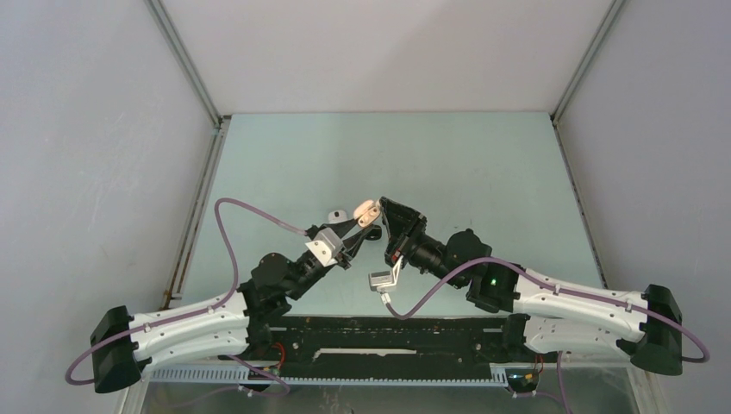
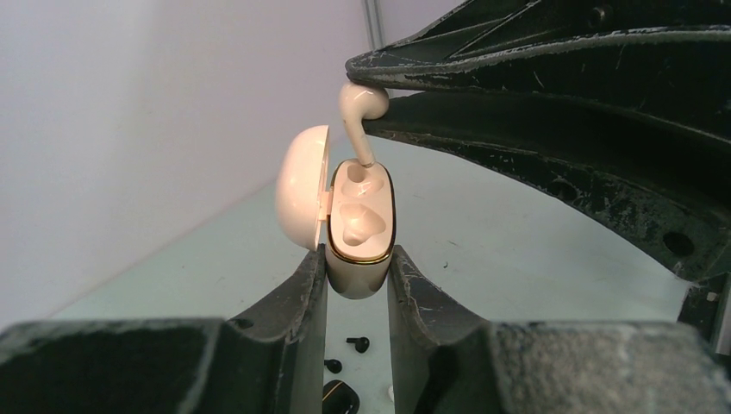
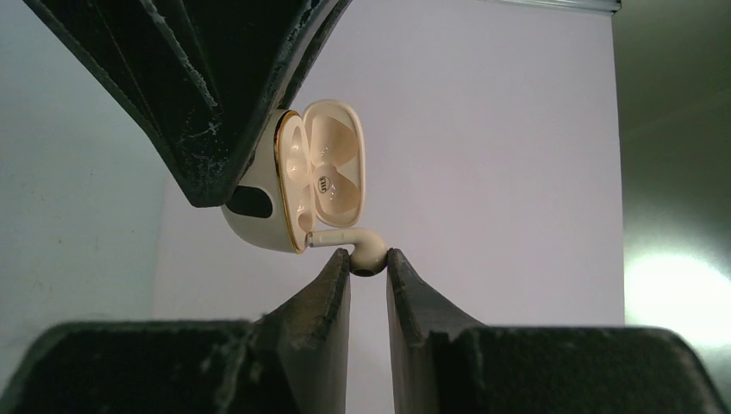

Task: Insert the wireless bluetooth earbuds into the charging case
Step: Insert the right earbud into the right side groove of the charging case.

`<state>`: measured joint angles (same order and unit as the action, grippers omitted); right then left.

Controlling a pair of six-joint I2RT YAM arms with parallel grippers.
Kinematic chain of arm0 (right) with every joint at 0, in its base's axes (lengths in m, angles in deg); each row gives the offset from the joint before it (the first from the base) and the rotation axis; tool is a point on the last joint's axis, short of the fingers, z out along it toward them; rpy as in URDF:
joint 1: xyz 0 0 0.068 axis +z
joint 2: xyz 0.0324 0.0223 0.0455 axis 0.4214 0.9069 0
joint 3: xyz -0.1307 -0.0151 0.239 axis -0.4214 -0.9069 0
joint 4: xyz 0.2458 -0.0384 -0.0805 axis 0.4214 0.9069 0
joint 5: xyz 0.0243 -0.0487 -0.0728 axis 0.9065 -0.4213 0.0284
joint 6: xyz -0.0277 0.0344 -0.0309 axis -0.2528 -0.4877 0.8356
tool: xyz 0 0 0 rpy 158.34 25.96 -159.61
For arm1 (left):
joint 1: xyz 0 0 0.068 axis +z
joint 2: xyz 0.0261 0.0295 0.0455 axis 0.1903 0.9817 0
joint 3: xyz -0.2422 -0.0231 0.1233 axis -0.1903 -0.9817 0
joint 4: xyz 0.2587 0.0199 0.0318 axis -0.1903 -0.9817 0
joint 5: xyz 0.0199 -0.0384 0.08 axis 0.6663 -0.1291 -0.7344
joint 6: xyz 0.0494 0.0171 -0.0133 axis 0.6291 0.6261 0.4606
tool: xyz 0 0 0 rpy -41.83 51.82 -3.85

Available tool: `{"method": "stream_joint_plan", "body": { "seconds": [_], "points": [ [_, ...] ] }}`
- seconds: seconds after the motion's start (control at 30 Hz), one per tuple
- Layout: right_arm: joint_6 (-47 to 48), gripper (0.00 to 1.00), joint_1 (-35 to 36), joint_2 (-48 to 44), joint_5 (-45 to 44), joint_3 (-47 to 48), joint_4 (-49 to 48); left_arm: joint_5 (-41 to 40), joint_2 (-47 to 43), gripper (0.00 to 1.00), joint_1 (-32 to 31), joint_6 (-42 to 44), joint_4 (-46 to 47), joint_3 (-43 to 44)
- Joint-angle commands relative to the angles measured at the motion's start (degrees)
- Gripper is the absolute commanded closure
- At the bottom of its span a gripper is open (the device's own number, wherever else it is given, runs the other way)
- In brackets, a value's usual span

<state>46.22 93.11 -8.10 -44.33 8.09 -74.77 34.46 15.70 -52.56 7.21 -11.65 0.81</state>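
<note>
Two end effectors, both closed on a load, meet in mid-air above the tabletop [image 1: 483, 172].

- Left end effector [image 2: 358, 259]: clamped on the flanks of the cream case [image 2: 360, 220], below the gold rim. The lid [image 2: 302, 185] is swung open to one side and both sockets are exposed.
- Right end effector [image 3: 369, 263]: pinching one cream earbud [image 3: 366, 250] by its bulbous head, stem free. The stem tip sits at the mouth of the socket [image 2: 353, 170] farther from the left fingers. I cannot tell how deep it has gone in.
- Black buds [image 2: 359, 343] lie loose on the tabletop beneath, well apart from this work.

Handling, judged:
- The earbud looks very light, rigid and glossy. A pinch on the rounded head is likely to let it swivel or squirt out if the stem catches the socket wall.
- The head is the right place to hold it, since the stem must stay clear to enter.
- The case is a smooth, hard pebble, so the side grip could slip under push-in force.
- The hinged lid is probably the weak part, so avoid knocking it.
</note>
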Motion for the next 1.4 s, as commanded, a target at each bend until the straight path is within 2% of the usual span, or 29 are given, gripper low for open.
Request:
{"method": "stream_joint_plan", "body": {
  "seconds": [0.0, 0.37, 1.27, 1.37],
  "points": [
    [1.8, 1.00, 0.3, 0.0, 0.5, -0.6, -3.2, 1.6, -0.5, 1.00, -0.4, -0.4, 3.7, -0.6],
    [3.6, 1.00, 0.3, 0.4, 0.8, -1.2, -3.3, 2.6, -0.3, 1.00, -0.4, -1.3, 3.7, -0.6],
    [8.1, 1.00, 0.3, 0.1, 0.6, -4.0, -4.4, -0.7, -2.3, 1.00, -0.4, -3.6, 8.6, -3.1],
    [8.4, 0.96, 0.3, 0.1, 0.5, -4.0, -4.2, -0.7, -2.2, 1.00, -0.4, -3.6, 8.8, -3.2]
  ]
}}
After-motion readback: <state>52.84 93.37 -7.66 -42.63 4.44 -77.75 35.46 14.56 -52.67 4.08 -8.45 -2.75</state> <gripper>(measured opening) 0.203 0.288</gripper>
